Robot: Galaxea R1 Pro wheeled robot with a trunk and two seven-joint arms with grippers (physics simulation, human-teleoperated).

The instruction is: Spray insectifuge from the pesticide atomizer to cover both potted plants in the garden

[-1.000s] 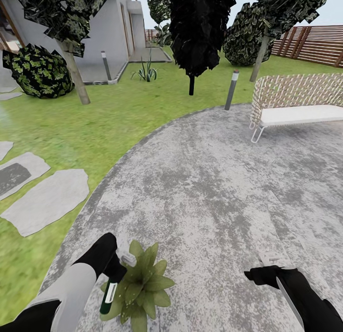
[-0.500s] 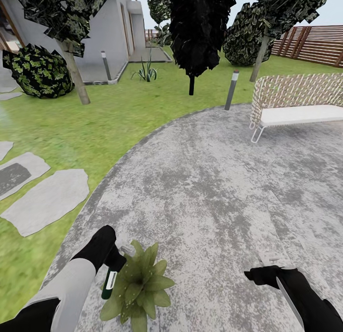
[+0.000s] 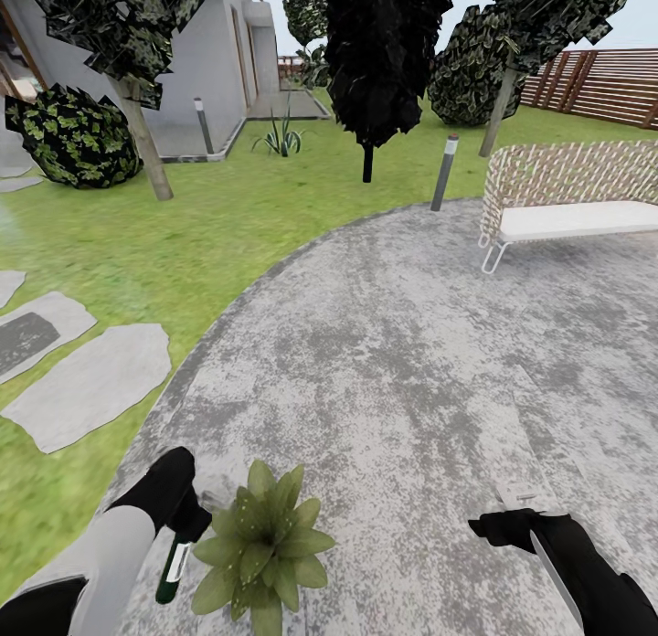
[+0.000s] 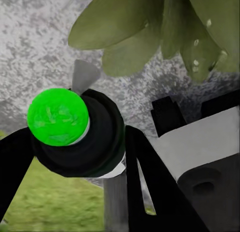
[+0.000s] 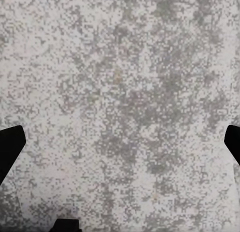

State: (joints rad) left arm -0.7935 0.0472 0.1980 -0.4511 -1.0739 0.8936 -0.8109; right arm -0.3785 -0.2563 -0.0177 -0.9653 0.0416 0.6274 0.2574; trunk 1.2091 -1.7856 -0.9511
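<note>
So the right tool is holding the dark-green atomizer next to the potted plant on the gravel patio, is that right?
Not quite: the left tool holds the atomizer, as the head view shows. The right tool is empty and open over bare gravel. The rest stands: the bottle is beside the potted plant on the gravel patio.

Dark-green atomizer [image 3: 171, 567] with apparently white label; pale-speckled green potted plant [image 3: 260, 546]; mottled grey patio [image 3: 393, 362].
</note>
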